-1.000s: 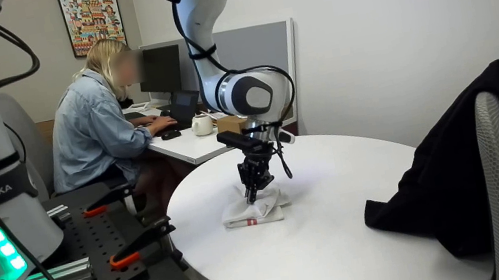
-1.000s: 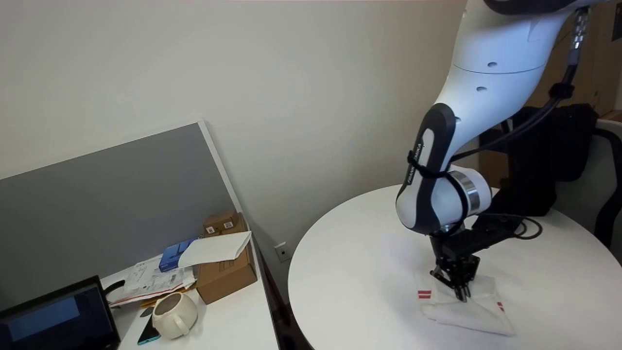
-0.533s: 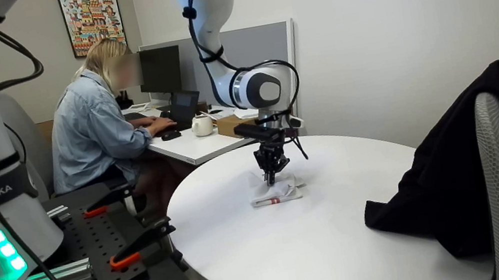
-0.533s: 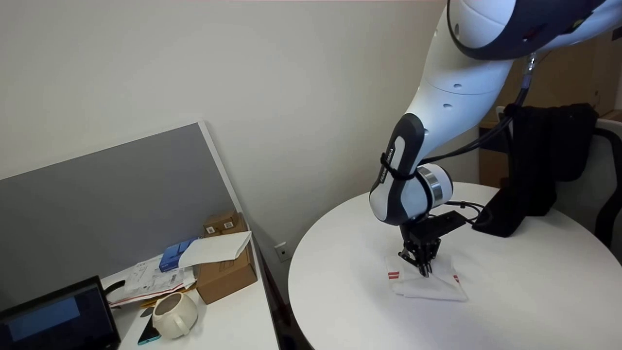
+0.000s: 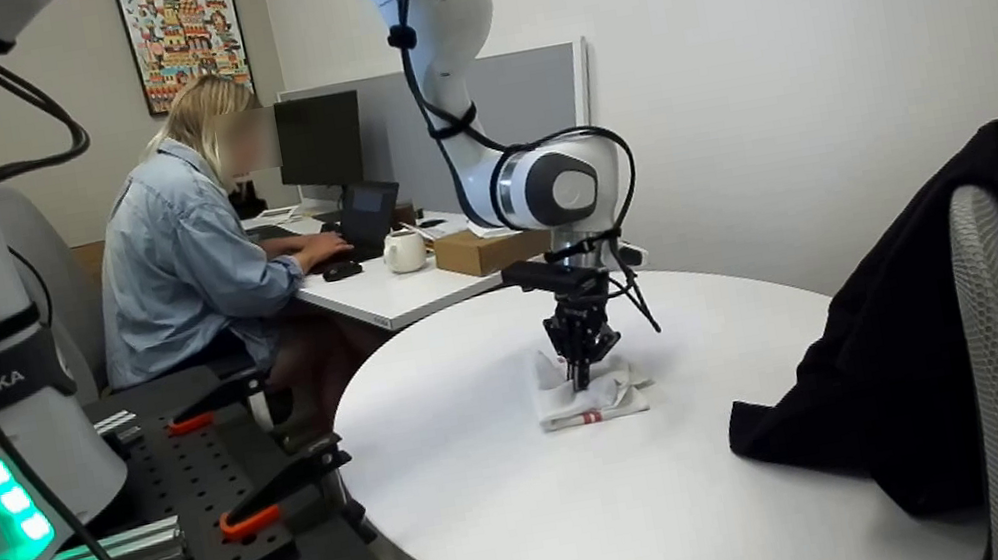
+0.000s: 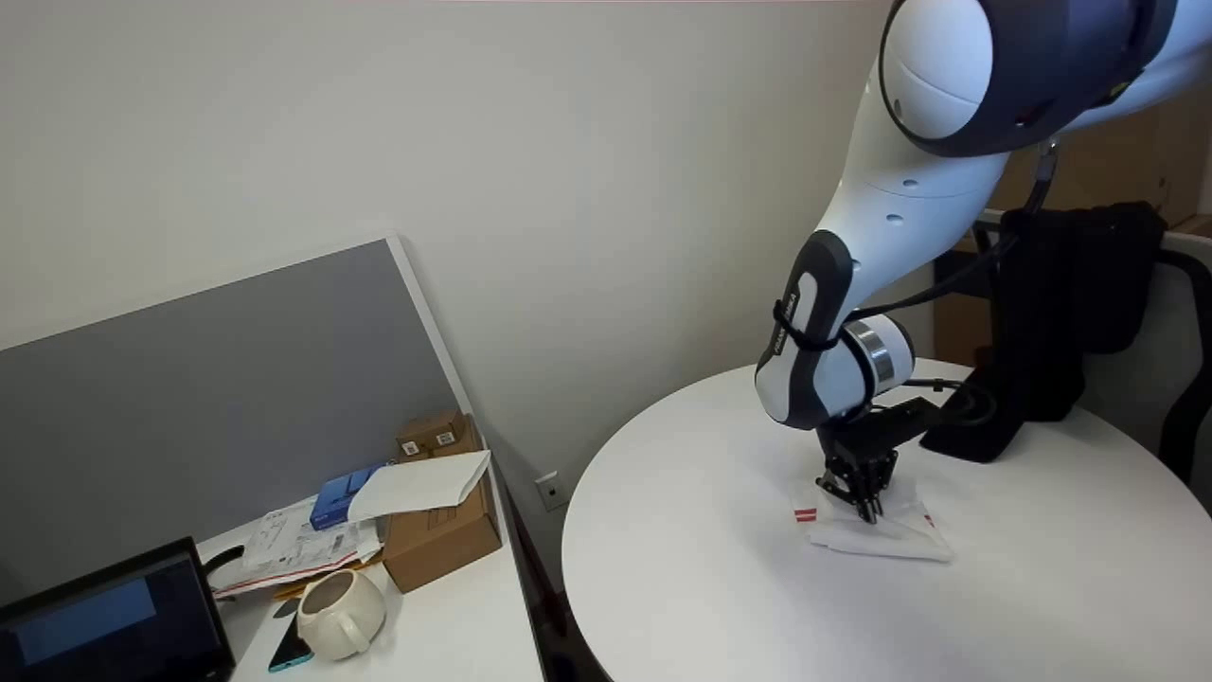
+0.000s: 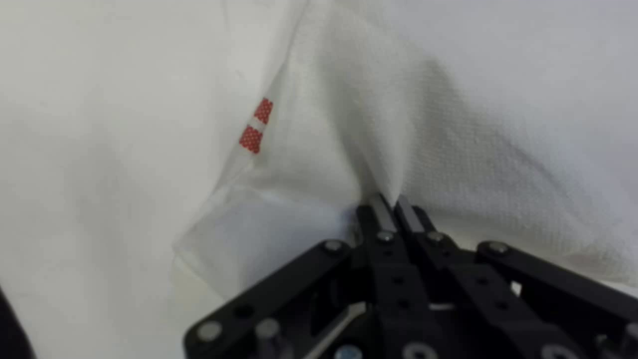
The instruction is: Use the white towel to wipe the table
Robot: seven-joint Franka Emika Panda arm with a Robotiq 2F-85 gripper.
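Towel point(image 5: 571, 407): folded on surface point(image 5: 696, 490), below gripper point(image 7: 393, 203).
Striped edge point(image 5: 592, 417): near side, running crosswise in an exterior view.
Long axis: unclear, towel bunched.
Gripper: fingers almost together, pinching a fold.

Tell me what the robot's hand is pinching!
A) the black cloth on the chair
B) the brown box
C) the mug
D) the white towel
D, because in the wrist view a fold of the white towel is gathered up and caught in the tip of the robot's hand.
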